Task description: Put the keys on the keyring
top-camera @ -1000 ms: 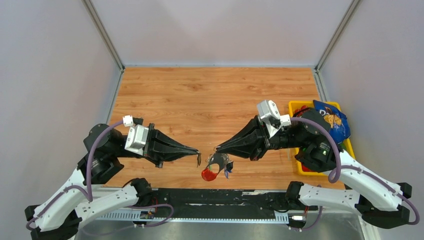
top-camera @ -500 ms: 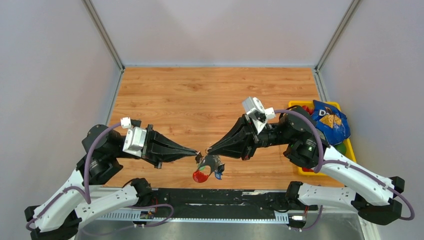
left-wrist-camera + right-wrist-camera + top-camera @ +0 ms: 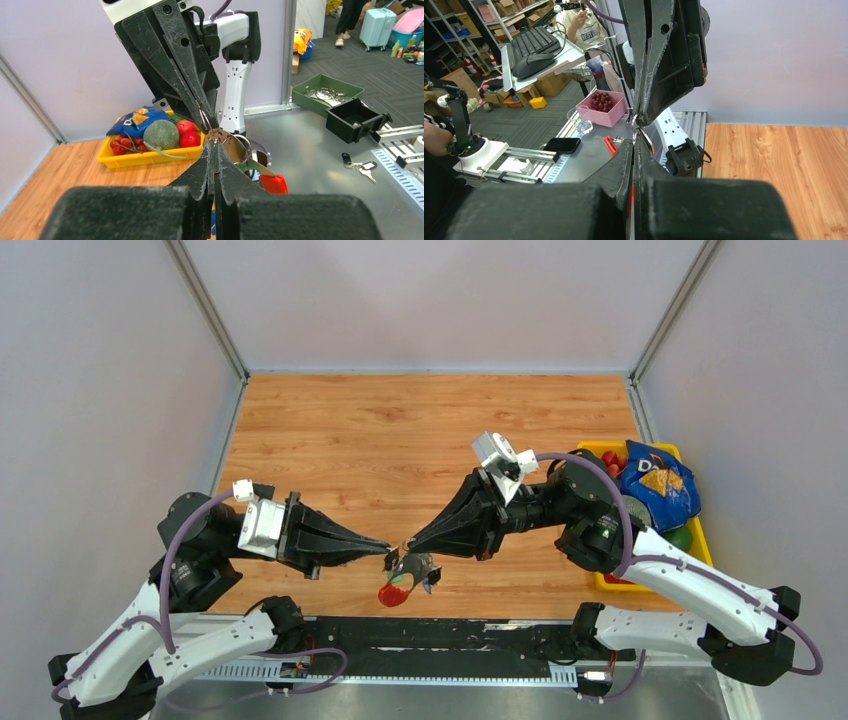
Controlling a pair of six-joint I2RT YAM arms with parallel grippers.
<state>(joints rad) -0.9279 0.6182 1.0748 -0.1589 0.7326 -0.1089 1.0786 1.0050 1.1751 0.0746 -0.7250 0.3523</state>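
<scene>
Just above the near edge of the counter (image 3: 420, 430), between the two arm bases, both pairs of jaws are meeting almost tip to tip. The left jaws are clenching tight on what looks to be the key (image 3: 215, 134), with only a small bit of metal showing past their tips. The right jaws are also clamped tight and are gripping the keyring (image 3: 412, 568) by its thin wire loop (image 3: 239, 148). The rest of the bunch is dangling free below, with the red tag (image 3: 392, 594) hanging lowest. Whether key and loop are already touching is too fine to tell.

Both pieces are probably handling as light, stiff and slick. The key is likely to be twisting in a grip on its smooth blade, so the plastic head is looking like the better hold, leaving the hole clear. The ring is most likely behaving as springy wire that resists opening, so it is asking to be held on the loop itself. The tag and strap would swing.

Farther off, at the right edge, the yellow bin (image 3: 592, 452) is sitting with a blue chip bag (image 3: 655, 480) on it, well apart from the work.
</scene>
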